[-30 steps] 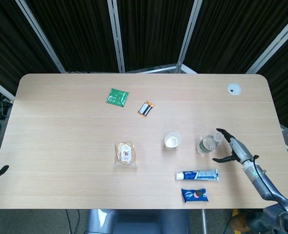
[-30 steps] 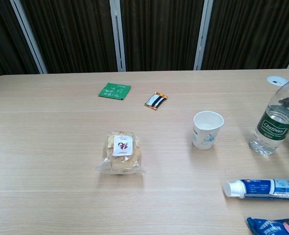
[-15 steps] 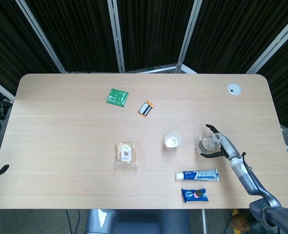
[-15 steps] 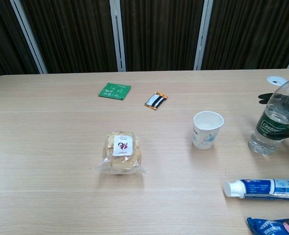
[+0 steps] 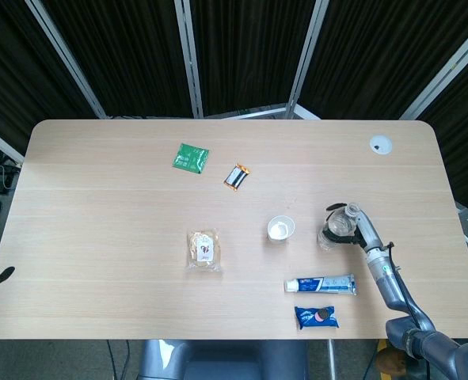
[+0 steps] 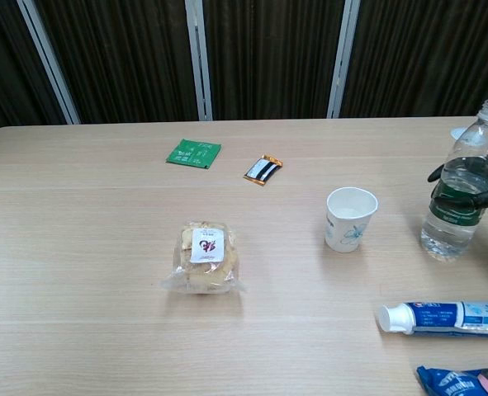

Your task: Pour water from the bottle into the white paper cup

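The right hand (image 5: 359,232) grasps the upright water bottle (image 6: 463,194), its dark fingers (image 6: 466,198) wrapped around the label, with the white paper cup (image 6: 350,219) standing apart beyond the fingertips, and the toothpaste tube (image 6: 444,318) and blue snack packet (image 5: 316,317) lying nearer the robot.

The whole table (image 5: 99,277) is seen from high overhead in the head view; much of it is viewed low, nearer, facing the curtains (image 6: 268,58); the white paper cup (image 6: 350,219) is shared.
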Robot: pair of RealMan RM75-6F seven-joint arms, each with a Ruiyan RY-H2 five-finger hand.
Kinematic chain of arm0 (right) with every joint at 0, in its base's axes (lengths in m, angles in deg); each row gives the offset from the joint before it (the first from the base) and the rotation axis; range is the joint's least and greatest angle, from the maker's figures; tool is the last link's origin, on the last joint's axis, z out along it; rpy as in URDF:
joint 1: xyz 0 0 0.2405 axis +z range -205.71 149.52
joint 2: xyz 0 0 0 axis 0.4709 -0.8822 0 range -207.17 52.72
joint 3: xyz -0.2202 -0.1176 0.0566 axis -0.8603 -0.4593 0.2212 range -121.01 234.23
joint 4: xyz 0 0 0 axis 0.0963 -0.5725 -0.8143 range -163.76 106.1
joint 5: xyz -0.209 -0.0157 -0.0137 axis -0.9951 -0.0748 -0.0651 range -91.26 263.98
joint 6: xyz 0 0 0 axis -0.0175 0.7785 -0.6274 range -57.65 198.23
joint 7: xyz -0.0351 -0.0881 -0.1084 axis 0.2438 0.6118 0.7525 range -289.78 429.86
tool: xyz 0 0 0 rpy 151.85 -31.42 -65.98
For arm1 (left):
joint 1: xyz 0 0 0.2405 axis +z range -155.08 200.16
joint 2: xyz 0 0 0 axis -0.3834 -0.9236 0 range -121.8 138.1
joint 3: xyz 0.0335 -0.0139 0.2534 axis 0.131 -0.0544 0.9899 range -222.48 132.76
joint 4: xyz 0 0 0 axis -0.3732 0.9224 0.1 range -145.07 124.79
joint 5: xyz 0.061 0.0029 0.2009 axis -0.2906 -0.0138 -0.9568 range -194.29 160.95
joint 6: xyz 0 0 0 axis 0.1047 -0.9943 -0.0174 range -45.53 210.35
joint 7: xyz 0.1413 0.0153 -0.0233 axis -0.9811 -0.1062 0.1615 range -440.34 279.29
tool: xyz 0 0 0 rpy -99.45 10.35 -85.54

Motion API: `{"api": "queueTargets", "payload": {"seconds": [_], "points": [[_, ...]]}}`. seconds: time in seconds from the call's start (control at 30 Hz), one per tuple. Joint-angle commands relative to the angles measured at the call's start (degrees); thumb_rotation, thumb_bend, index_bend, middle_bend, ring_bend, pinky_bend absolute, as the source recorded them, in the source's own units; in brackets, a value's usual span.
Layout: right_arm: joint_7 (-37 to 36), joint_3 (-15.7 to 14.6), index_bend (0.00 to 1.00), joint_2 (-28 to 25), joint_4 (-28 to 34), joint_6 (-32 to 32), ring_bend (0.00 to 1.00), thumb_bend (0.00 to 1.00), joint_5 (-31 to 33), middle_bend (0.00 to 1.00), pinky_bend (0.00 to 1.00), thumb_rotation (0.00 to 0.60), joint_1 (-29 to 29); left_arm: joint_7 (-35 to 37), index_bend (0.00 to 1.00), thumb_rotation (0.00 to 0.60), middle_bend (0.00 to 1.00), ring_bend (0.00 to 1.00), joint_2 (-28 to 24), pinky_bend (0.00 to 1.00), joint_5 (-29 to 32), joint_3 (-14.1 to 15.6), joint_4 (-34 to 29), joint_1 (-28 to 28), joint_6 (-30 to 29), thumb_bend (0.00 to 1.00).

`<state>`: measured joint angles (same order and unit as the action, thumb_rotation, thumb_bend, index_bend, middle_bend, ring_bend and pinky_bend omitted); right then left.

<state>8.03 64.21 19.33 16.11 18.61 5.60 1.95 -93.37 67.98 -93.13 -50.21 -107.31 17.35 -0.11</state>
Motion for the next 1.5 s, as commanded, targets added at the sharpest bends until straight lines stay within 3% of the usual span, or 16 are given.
{"api": "queueTargets", "payload": {"seconds": [0.03, 0.17, 0.3, 0.43, 0.6, 0.9, 1.3, 1.5], "points": [[2.11, 0.67, 0.5, 0.74, -0.67, -1.43, 0.48, 0.39, 0.3, 0.62, 0.4, 0.6, -0.12, -0.07, 0.0, 0.6, 0.0, 0.0, 0.02, 0.0, 0.1, 0.03, -0.02, -0.09, 0.12, 0.0], [5.07, 0.91, 0.5, -0.09, 0.11, -3.72, 0.48, 0.41, -0.63, 0.62, 0.43, 0.6, 0.25, -0.07, 0.0, 0.6, 0.0, 0.0, 0.0, 0.0, 0.3, 0.05, -0.1, -0.18, 0.24, 0.0], [12.58, 1.45, 0.5, -0.84, -0.04, -6.39, 0.49, 0.42, -1.54, 0.63, 0.45, 0.6, 1.31, 0.0, 0.0, 0.6, 0.0, 0.0, -0.08, 0.0, 0.2, 0.21, -0.29, -0.24, 0.34, 0.0], [20.92, 1.93, 0.51, -2.05, 0.65, -7.32, 0.49, 0.42, -2.01, 0.63, 0.45, 0.6, 2.75, 0.1, 0.0, 0.6, 0.0, 0.0, -0.15, 0.0, -0.04, 0.35, -0.44, -0.22, 0.21, 0.0], [33.18, 2.36, 0.51, -3.59, 2.29, -7.3, 0.49, 0.5, -1.96, 0.64, 0.45, 0.6, 4.38, 0.39, 0.0, 0.6, 0.0, 0.0, -0.31, 0.0, -0.24, 0.47, -0.59, -0.19, 0.16, 0.0], [55.83, 2.72, 0.51, -2.87, 6.69, -7.9, 0.5, 0.54, -0.24, 0.64, 0.45, 0.6, 5.6, 0.77, 0.0, 0.6, 0.0, 0.0, -0.68, 0.0, -0.55, 0.71, -0.9, -0.11, 0.05, 0.0], [72.4, 2.91, 0.51, -0.8, 6.04, -7.22, 0.5, 0.55, 2.18, 0.64, 0.45, 0.6, 6.98, 0.6, 0.0, 0.6, 0.0, 0.0, -0.72, 0.0, -0.12, 0.77, -0.9, -0.25, 0.38, 0.0], [76.55, 2.35, 0.51, 0.07, 5.01, -7.6, 0.5, 0.55, 2.02, 0.64, 0.46, 0.6, 7.38, 0.46, 0.0, 0.6, 0.0, 0.0, -0.7, 0.0, 0.02, 0.81, -1.01, -0.28, 0.41, 0.0]]}}
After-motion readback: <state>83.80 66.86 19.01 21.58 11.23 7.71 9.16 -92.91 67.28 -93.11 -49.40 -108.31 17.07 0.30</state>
